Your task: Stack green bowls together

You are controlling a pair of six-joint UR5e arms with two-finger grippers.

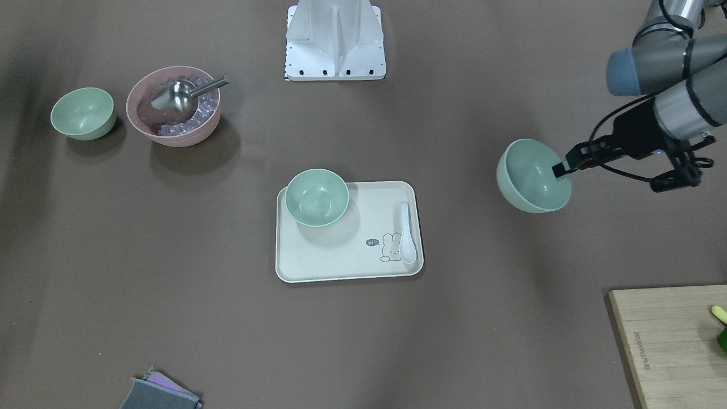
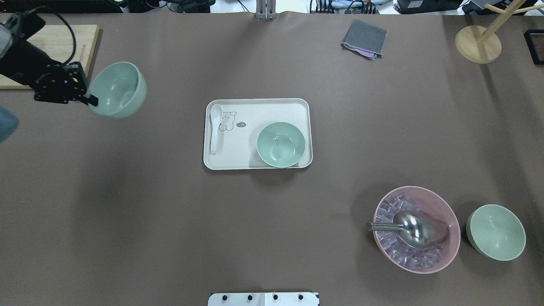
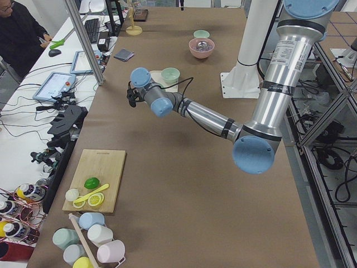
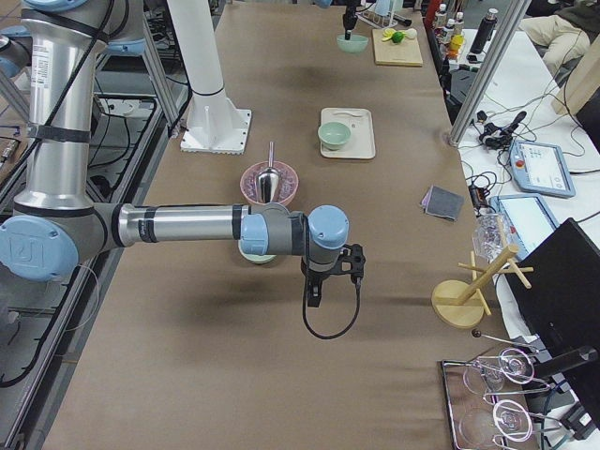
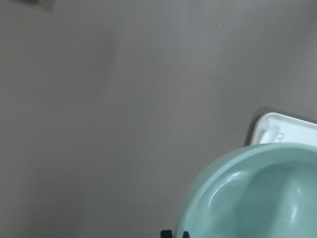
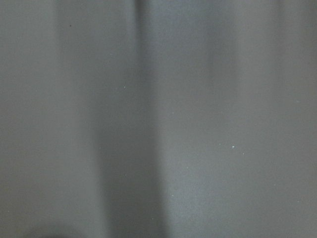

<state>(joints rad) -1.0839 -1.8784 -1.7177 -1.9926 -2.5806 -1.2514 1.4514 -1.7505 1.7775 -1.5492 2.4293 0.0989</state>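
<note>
My left gripper [image 2: 91, 100] is shut on the rim of one green bowl [image 2: 117, 89] and holds it tilted above the table at the far left; it also shows in the front view [image 1: 534, 176] and fills the lower right of the left wrist view [image 5: 262, 193]. A second green bowl [image 2: 281, 144] stands upright on the cream tray [image 2: 255, 106]. The third green bowl [image 2: 495, 232] stands on the table beside the pink bowl [image 2: 450, 212]. My right gripper [image 4: 314, 298] shows in the exterior right view and at the top edge of the left view, hanging over bare table; I cannot tell whether it is open.
The pink bowl holds ice and a metal scoop [image 2: 408, 227]. A white spoon [image 2: 214, 127] lies on the tray. A wooden cutting board [image 2: 55, 42] lies behind the left gripper. A grey cloth [image 2: 364, 38] and a wooden stand [image 2: 478, 43] are at the far side.
</note>
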